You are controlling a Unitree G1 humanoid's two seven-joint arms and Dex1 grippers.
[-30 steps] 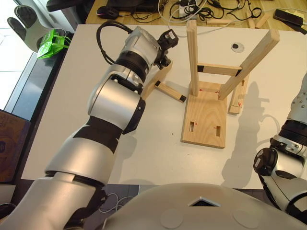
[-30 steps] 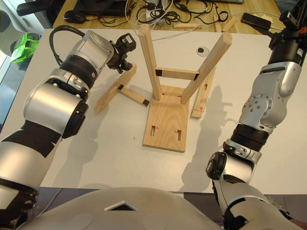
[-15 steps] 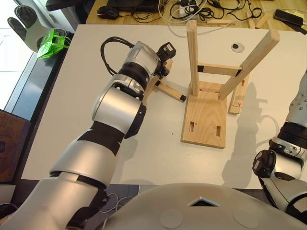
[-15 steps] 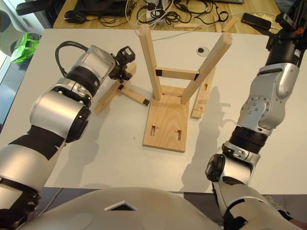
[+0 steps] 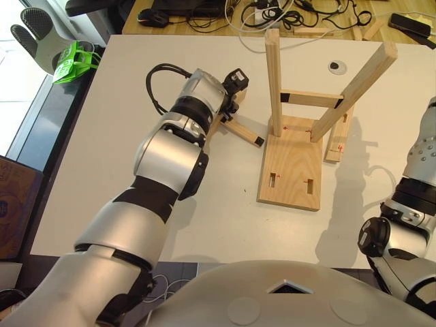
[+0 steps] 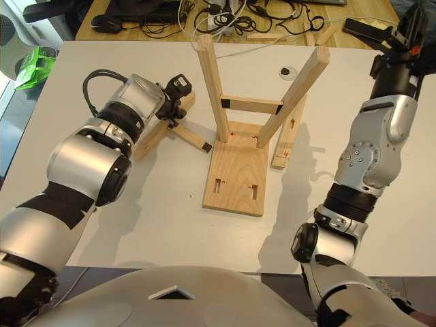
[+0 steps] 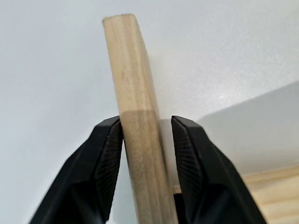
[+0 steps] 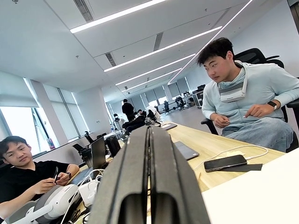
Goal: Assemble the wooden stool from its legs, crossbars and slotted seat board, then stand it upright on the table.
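- The white worktop [image 5: 102,136] carried most of the stool parts I could see
- The slotted seat board [image 5: 291,170] lay flat near the middle of the worktop, its two empty slots towards the near edge
- Two legs [image 5: 274,75] stood up from the board's far end, one upright and one tilted towards the right edge, with a crossbar [image 5: 312,99] joining them
- A third leg [image 6: 146,144] lay towards the far left corner with a short crossbar [image 5: 246,134] sticking out of it towards the board; I couldn't tell whether it rested on the surface
- A loose leg [image 5: 336,146] lay flat just beside the board's right edge
- My left gripper [image 7: 145,122] was clamped on the third leg, one finger on each side
- My right gripper [image 8: 149,133] hung raised near the far right corner, fingers pressed together on nothing
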